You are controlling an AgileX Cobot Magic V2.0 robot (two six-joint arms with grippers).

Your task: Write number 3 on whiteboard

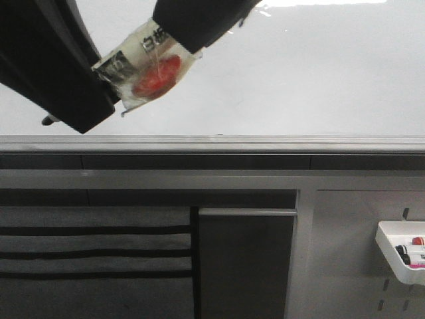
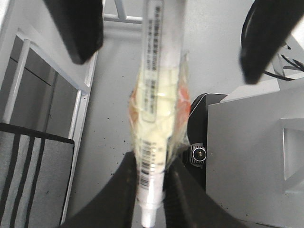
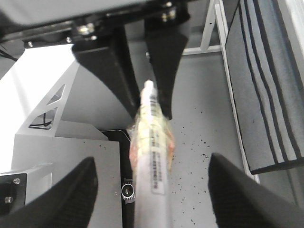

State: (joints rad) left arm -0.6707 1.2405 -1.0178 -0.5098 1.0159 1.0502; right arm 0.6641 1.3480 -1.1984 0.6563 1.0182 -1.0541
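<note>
The whiteboard (image 1: 299, 73) fills the top of the front view, glossy white with glare. No number 3 is in view on it. A white marker (image 1: 154, 66), wrapped in clear tape over something red, hangs in front of the board's upper left. My left gripper (image 2: 152, 161) is shut on one end of the marker (image 2: 154, 71). My right gripper (image 3: 152, 159) is open, its fingers spread wide on either side of the marker's other end (image 3: 152, 142) without touching it. In the front view one arm comes in from the top left and the other from the top middle, and they meet at the marker.
A grey metal rail (image 1: 212, 143) runs along the board's lower edge. Below it are a striped grey panel (image 1: 93, 246) and a grey slotted panel (image 1: 352, 266) carrying a white tray (image 1: 390, 247) of markers at the right.
</note>
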